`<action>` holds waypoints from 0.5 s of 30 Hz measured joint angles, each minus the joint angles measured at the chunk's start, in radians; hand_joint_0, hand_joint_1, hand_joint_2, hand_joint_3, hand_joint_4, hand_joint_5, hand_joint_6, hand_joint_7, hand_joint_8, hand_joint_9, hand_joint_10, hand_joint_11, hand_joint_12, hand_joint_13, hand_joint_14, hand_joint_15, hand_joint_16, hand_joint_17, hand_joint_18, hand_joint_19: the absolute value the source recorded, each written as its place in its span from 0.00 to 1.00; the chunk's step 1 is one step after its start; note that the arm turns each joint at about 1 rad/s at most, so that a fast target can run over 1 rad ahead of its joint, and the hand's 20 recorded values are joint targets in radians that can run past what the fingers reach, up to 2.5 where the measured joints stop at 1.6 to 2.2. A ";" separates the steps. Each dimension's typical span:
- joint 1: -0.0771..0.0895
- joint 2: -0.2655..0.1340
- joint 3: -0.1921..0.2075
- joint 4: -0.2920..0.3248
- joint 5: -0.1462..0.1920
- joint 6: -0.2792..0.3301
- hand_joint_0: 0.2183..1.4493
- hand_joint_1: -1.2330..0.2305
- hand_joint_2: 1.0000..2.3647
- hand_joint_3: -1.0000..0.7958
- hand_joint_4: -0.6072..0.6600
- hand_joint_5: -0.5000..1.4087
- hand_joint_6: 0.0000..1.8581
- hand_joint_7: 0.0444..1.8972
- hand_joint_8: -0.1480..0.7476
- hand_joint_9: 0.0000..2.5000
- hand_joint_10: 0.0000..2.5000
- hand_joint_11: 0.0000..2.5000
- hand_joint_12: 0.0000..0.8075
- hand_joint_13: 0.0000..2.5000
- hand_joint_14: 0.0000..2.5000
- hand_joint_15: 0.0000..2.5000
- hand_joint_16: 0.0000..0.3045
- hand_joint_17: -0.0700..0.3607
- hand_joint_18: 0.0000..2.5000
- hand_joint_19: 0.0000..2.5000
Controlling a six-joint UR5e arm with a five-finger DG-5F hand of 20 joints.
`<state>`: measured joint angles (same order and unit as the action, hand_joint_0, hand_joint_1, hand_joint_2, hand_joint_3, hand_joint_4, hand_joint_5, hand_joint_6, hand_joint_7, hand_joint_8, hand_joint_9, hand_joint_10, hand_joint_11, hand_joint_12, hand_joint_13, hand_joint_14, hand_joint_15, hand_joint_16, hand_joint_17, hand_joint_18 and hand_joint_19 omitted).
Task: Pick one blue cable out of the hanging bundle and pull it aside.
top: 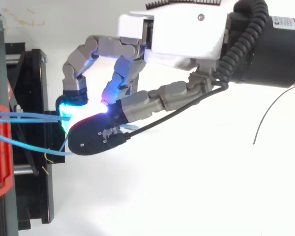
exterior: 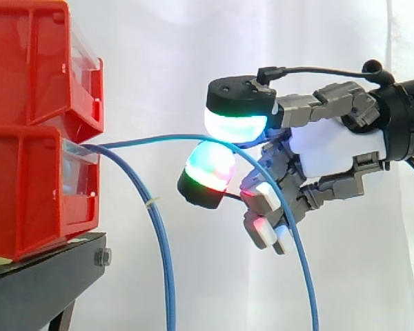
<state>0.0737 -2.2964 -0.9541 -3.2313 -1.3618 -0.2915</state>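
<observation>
We see one blue cable (exterior: 159,140) leaving the lower red bin (exterior: 27,200) on the left, arching right and passing between two glowing pads (exterior: 236,123) of the hand (exterior: 338,148), then dropping below it. The hand's fingers are curled, and we read the two pads as pinching this cable from above and below. A second blue cable (exterior: 162,234) hangs from the same bin, well left of the hand. The bins sit on a black stand (exterior: 41,276).
</observation>
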 measured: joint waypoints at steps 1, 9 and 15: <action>0.000 0.000 0.000 -0.001 0.000 0.000 0.32 0.29 0.01 0.41 0.49 0.18 0.49 0.43 0.46 0.45 0.01 0.32 0.43 0.39 0.01 0.28 0.15 0.40 0.33 0.32; 0.000 0.001 0.000 -0.002 0.000 0.002 0.35 0.29 0.00 0.32 0.49 0.18 0.49 0.42 0.45 0.45 0.01 0.32 0.43 0.39 0.01 0.28 0.15 0.40 0.33 0.32; -0.001 0.001 0.000 -0.002 -0.002 0.003 0.31 0.30 0.00 0.28 0.49 0.18 0.49 0.42 0.45 0.45 0.01 0.32 0.43 0.39 0.01 0.28 0.15 0.40 0.34 0.32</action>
<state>0.0728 -2.2956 -0.9541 -3.2336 -1.3633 -0.2887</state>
